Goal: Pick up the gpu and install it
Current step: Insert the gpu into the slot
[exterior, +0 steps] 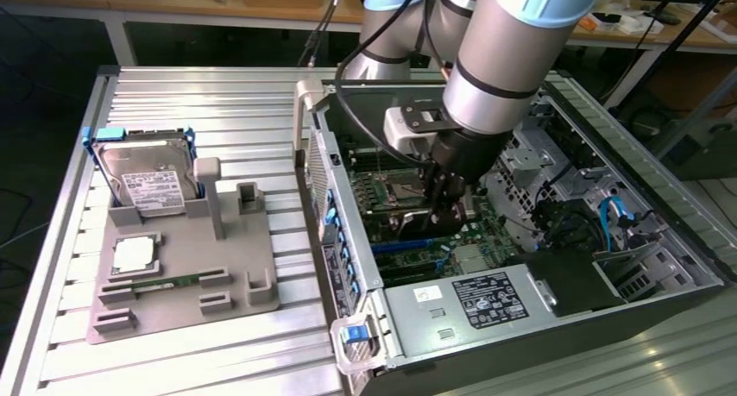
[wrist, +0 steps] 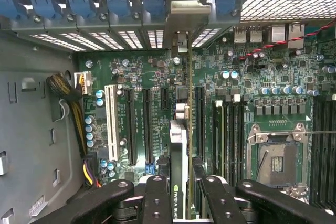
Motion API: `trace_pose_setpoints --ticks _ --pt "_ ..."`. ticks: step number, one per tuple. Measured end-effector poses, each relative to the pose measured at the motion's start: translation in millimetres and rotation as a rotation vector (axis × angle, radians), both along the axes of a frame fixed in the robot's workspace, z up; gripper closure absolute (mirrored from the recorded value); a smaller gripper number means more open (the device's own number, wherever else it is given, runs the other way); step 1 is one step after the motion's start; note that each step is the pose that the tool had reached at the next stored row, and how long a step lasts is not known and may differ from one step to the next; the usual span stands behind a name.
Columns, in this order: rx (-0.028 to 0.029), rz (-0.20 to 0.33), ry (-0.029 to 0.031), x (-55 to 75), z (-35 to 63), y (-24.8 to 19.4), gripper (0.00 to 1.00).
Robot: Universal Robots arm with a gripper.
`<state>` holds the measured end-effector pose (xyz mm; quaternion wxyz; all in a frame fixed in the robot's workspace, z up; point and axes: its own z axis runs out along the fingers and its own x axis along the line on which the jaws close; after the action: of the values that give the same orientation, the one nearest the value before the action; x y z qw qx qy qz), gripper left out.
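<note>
The gpu [wrist: 177, 182] appears edge-on in the wrist view as a thin dark card with a green logo. It stands upright over the motherboard [wrist: 142, 77], between the long black expansion slots. Its silvery bracket [wrist: 181, 19] reaches the case's rear slot openings. My gripper [wrist: 181, 203] is shut on the card, with one black finger [wrist: 156, 198] on each side. In the exterior view the gripper [exterior: 447, 208] is deep inside the open computer case [exterior: 345, 267], with the dark gpu [exterior: 406, 218] under it. Whether the card sits fully in a slot I cannot tell.
A grey fixture plate [exterior: 230, 284] on the slatted table holds a silver hard drive in a blue frame [exterior: 144, 176], a processor chip [exterior: 136, 254] and a green memory stick [exterior: 173, 282]. Inside the case are a labelled power supply [exterior: 484, 297], a white slot [wrist: 111, 121], a processor socket [wrist: 275, 161] and cables [wrist: 71, 95].
</note>
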<state>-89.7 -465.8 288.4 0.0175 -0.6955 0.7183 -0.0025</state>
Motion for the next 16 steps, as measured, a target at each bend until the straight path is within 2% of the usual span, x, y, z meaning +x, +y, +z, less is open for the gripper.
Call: trace_pose_setpoints --ticks 16 --pt "0.0000 -0.004 0.0000 -1.0 -8.4 0.0 0.73"
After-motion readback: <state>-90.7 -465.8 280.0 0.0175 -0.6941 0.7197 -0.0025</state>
